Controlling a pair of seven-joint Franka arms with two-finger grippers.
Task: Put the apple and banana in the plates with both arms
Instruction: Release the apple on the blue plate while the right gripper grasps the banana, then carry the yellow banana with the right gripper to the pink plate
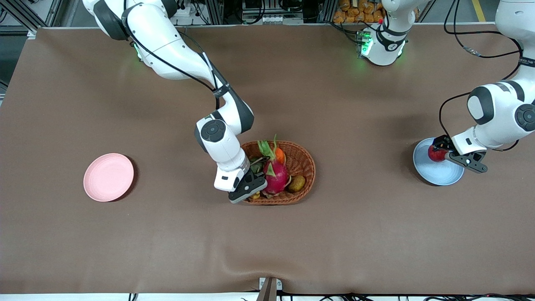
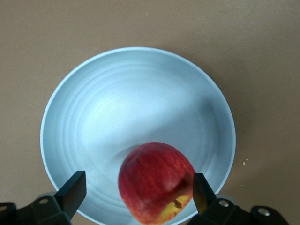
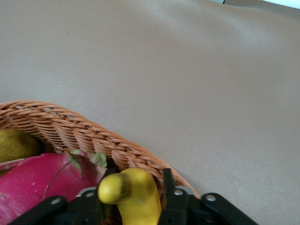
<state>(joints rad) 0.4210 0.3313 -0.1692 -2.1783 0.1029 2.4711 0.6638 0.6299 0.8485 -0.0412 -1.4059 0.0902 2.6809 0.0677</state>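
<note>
The right gripper (image 1: 250, 189) is reaching into the wicker basket (image 1: 304, 159) at mid-desk (image 1: 167, 234), its jaws closing narrowly on the banana (image 3: 133, 194) beside the dragon fruit (image 1: 276, 174). The pink plate (image 1: 108, 177) is lying toward the right arm's end. The left gripper (image 2: 136, 192) is hovering with jaws wide around the apple (image 2: 157, 182) on the blue plate (image 2: 126, 93). No writing is legible.

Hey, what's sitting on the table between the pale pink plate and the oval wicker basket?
Nothing: the front view shows bare brown tabletop between the round pale pink plate and the oval wicker basket.
</note>
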